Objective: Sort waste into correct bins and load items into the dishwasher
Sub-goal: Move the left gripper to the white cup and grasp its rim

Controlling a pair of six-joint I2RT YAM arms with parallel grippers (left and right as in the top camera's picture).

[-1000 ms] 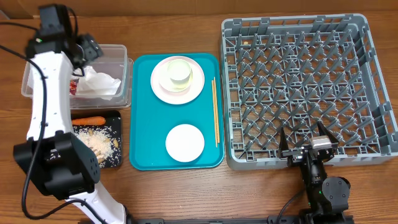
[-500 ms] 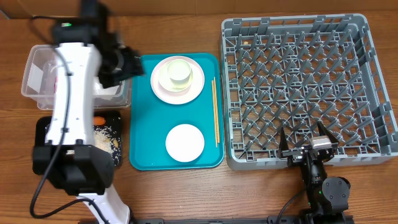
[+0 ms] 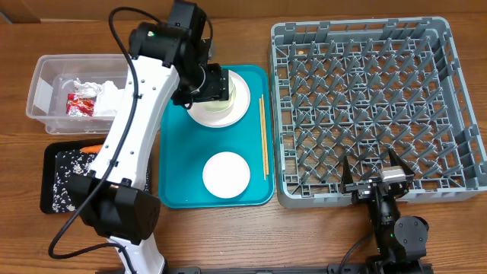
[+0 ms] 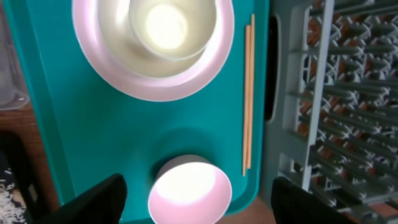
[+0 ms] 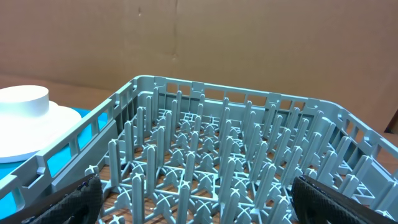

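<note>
Teal tray (image 3: 175, 152) at frame centre carries the dishes. The plate (image 3: 228, 116) lies at its upper end with a bowl (image 4: 166, 25) nested in it, a second bowl (image 3: 226, 173) sits lower down, and the chopsticks (image 3: 262, 137) run along its right edge.

The left pincer (image 3: 211, 84) hangs over the plate, its fingers (image 4: 102, 199) wide apart with nothing between them. Its wrist view looks straight down on the dishes, so it seems lined up to take one of them, not waste.

The waste looks sorted. In the upper left, the tub (image 3: 34, 84) holds napkins (image 3: 110, 97) and the red wrapper (image 3: 79, 104). Below it, the black tray (image 3: 44, 183) holds rice (image 3: 68, 171), with the carrot (image 3: 91, 149) peeking out beside the arm.

The rack (image 3: 373, 99) fills the right of the frame and no dish stands in it yet, so loading is likely the step in hand. The right pincer (image 3: 378, 176) is held above the bench (image 3: 228, 236) by the rack's lower rim, jaws spread and holding nothing, probably parked clear of the left arm's path.
</note>
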